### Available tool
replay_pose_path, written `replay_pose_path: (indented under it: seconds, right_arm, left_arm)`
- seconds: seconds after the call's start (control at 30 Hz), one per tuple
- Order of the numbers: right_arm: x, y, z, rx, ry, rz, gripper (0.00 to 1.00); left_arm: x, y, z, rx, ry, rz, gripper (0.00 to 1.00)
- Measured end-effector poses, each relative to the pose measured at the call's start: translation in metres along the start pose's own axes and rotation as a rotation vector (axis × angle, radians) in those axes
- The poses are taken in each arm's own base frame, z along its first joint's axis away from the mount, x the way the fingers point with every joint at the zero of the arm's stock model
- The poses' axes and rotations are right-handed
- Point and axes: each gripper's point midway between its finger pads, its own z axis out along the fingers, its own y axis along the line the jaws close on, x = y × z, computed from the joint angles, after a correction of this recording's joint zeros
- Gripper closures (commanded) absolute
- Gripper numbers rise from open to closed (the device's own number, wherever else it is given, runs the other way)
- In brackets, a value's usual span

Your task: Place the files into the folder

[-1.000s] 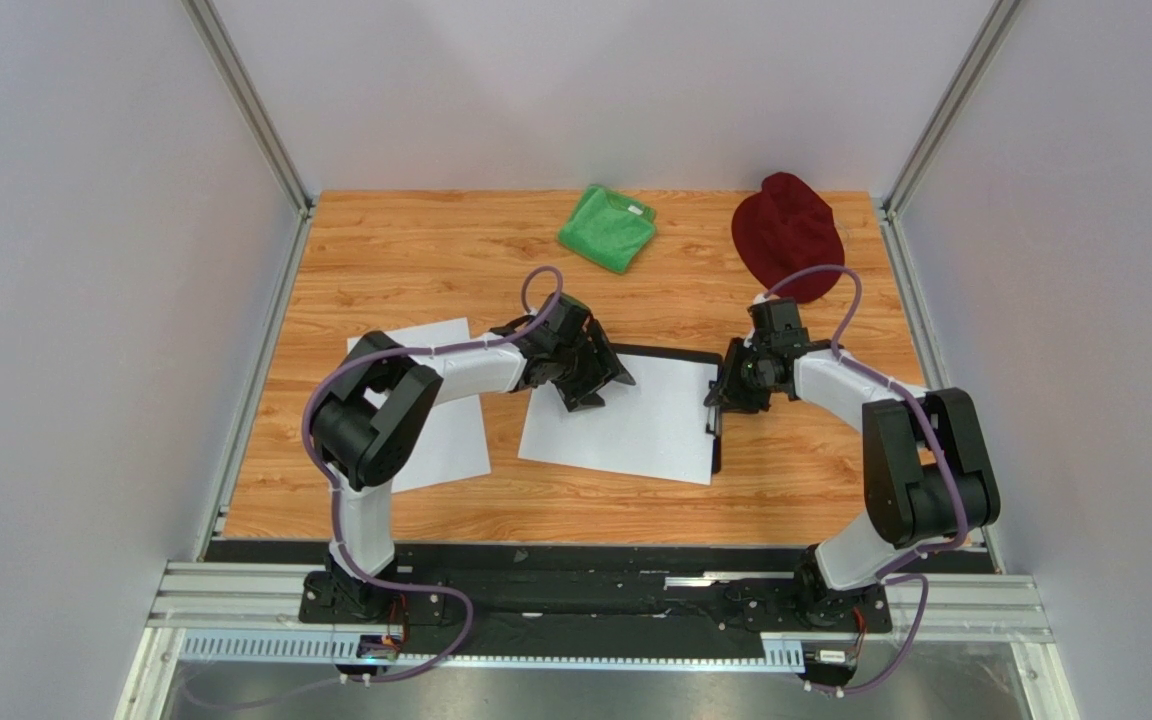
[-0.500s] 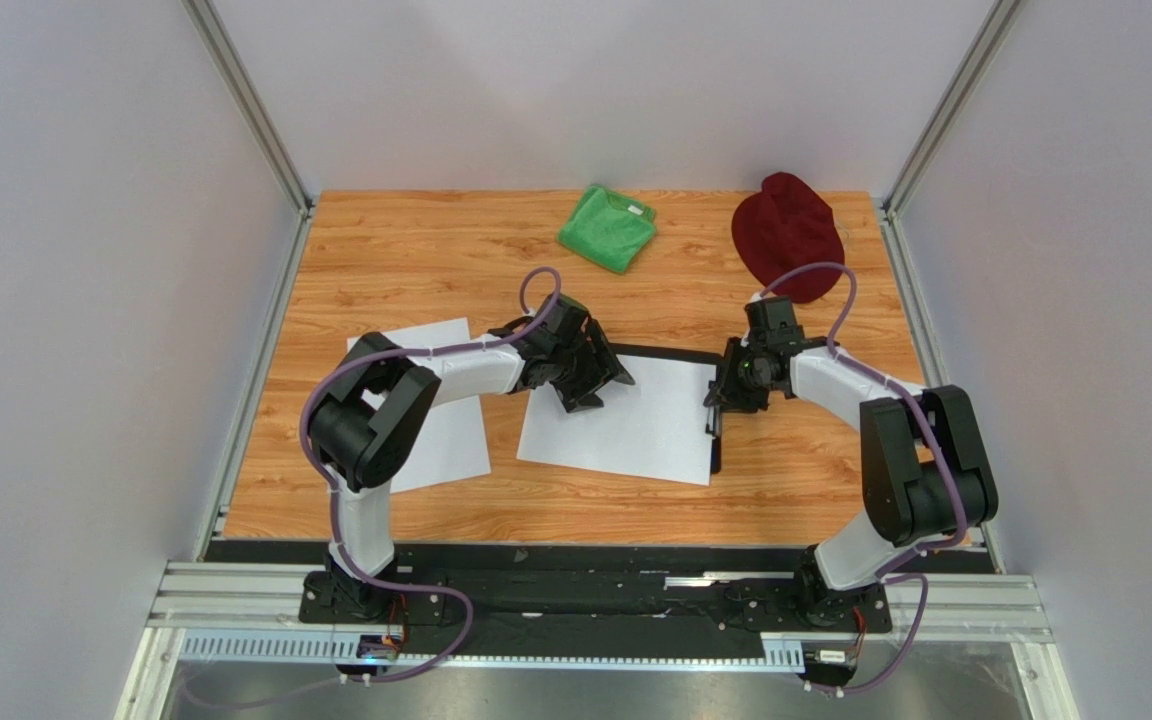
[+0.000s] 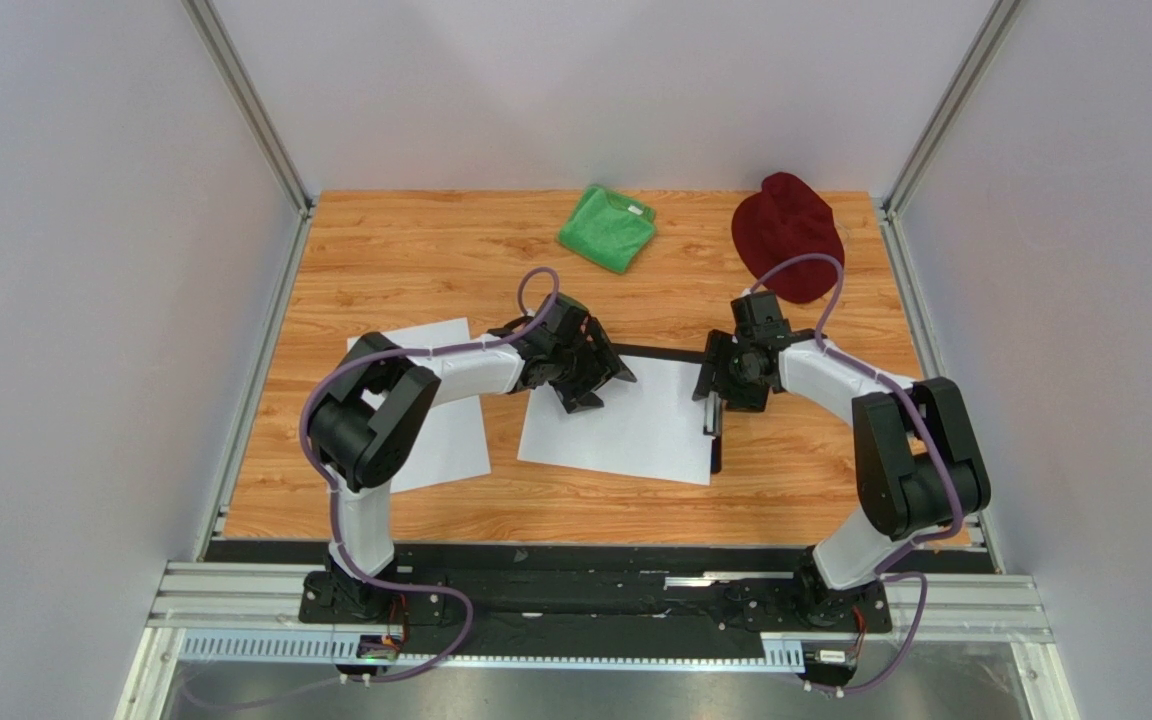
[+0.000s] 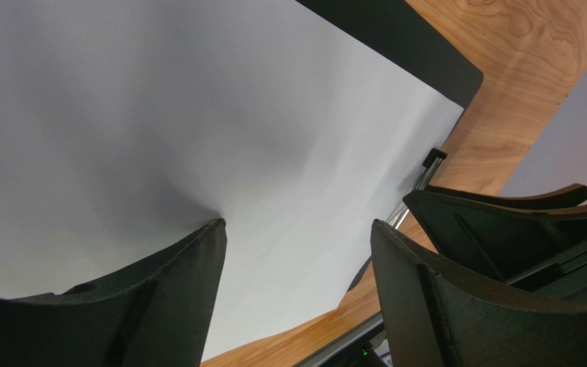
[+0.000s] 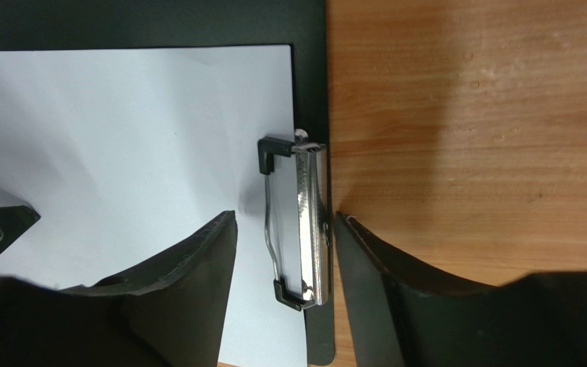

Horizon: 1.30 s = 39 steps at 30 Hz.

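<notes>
Pinning the sheet (image 3: pixel 620 428) flat on the folder (image 5: pixel 120 23) with one finger of the left gripper (image 4: pixel 298 225), jaws apart and gripping nothing. Straddling the clip (image 5: pixel 304 229) with the right gripper (image 5: pixel 285 216), jaws likewise apart. Treating the paper as light, limp, slippery and quick to crease: probably best taking it by an edge, sliding rather than pinching. Noting a second sheet (image 3: pixel 455 435) half hidden under the left arm; failing to tell whether the clip is biting the paper.

The top camera is looking down over the whole table (image 3: pixel 387 240); both wrist cameras are facing down, close over the same sheet (image 4: pixel 197 115) and clip (image 5: pixel 309 222).
</notes>
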Motion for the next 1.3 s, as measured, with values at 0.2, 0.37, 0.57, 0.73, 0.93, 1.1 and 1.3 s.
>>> replay_pose_path:
  seconds: [0.2,0.37,0.57,0.73,0.93,1.1,1.3]
  right_arm:
    - [-0.007,0.002,-0.004,0.007,-0.012,-0.017,0.23]
    - [-0.026,0.001,-0.023,0.051,-0.052,-0.066,0.21]
    - [-0.053,0.031,-0.09,0.004,-0.229,-0.158,0.21]
    - [-0.031,0.101,-0.11,-0.179,-0.272,-0.26,0.29]
    - [0.018,0.219,-0.082,-0.389,-0.145,-0.345,0.32]
    - [0.075,0.302,-0.058,-0.508,-0.049,-0.399,0.32]
    - [0.157,0.353,-0.032,-0.552,0.061,-0.513,0.29]
  left_arm:
    - [0.003,-0.004,-0.004,0.016,0.012,0.02,0.15]
    - [0.011,-0.002,-0.03,-0.002,0.041,0.097,0.12]
    - [-0.004,-0.038,-0.141,0.135,-0.072,0.306,0.12]
    - [-0.059,0.005,-0.224,0.063,-0.277,0.334,0.15]
    - [-0.094,0.148,-0.233,-0.227,-0.297,0.044,0.17]
    - [-0.087,0.21,-0.23,-0.287,-0.229,-0.202,0.18]
    - [-0.098,0.24,-0.214,-0.267,-0.171,-0.383,0.19]
